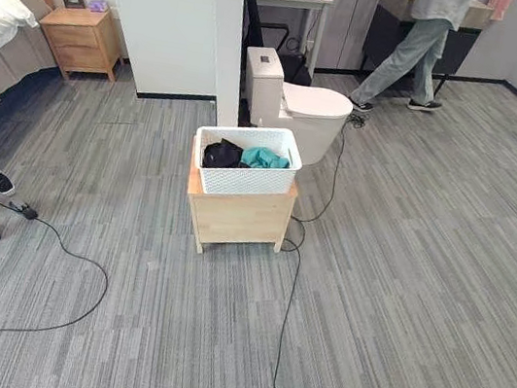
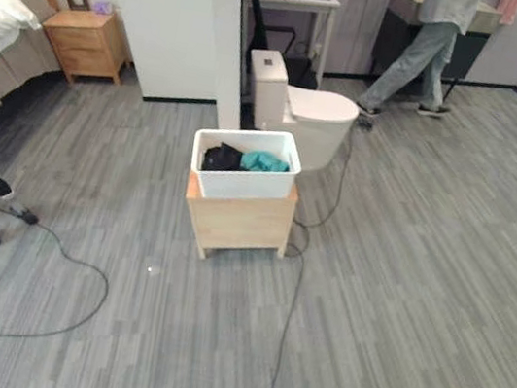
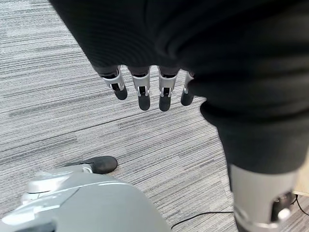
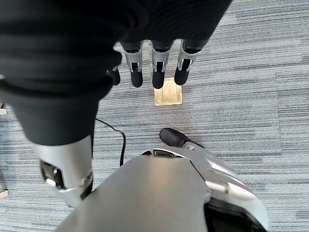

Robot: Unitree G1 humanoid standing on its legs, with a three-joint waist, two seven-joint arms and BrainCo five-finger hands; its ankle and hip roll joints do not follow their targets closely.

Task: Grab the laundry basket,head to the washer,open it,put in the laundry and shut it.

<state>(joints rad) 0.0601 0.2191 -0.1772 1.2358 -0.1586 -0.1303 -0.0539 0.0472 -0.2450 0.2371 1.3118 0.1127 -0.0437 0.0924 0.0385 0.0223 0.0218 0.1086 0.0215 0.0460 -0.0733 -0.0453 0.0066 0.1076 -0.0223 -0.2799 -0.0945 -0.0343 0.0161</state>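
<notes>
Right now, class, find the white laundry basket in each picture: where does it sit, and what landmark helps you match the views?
Left eye view: the laundry basket sits at centre on a wooden stand.
Right eye view: same place, basket just left of centre.
Left wrist view: floor below the left robot hand.
Right wrist view: floor below the right robot hand.
Shared landmark: the white toilet behind it.
</notes>
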